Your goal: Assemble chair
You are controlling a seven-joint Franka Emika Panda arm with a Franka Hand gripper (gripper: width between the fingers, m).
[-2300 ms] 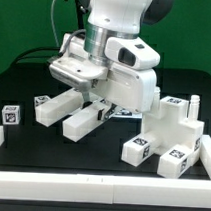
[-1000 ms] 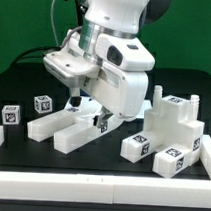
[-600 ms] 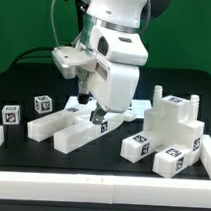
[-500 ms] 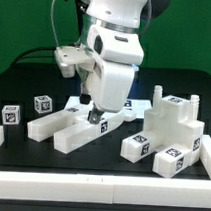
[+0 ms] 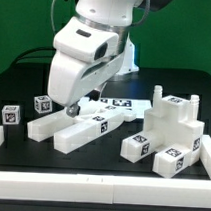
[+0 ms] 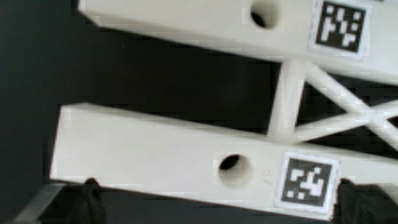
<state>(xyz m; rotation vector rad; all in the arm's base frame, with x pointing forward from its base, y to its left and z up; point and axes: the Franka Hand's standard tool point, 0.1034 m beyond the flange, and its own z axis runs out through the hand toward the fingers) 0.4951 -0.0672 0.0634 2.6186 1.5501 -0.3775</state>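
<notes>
We count one X-braced panel point(image 5: 77, 132), two small tagged cubes point(image 5: 10, 115) point(image 5: 41, 104), one stepped block point(image 5: 173, 122) bearing two upright pegs point(image 5: 157, 93) point(image 5: 195, 100), two low tagged blocks point(image 5: 139, 147) point(image 5: 174, 162), and one marker board point(image 5: 119, 102).

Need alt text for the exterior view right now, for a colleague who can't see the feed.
A white robot arm bends low over a white X-braced chair panel lying flat on a black table, its open gripper holding nothing. At the exterior view's right stands a stack of tagged white blocks; two small tagged cubes sit at that view's left.
</notes>
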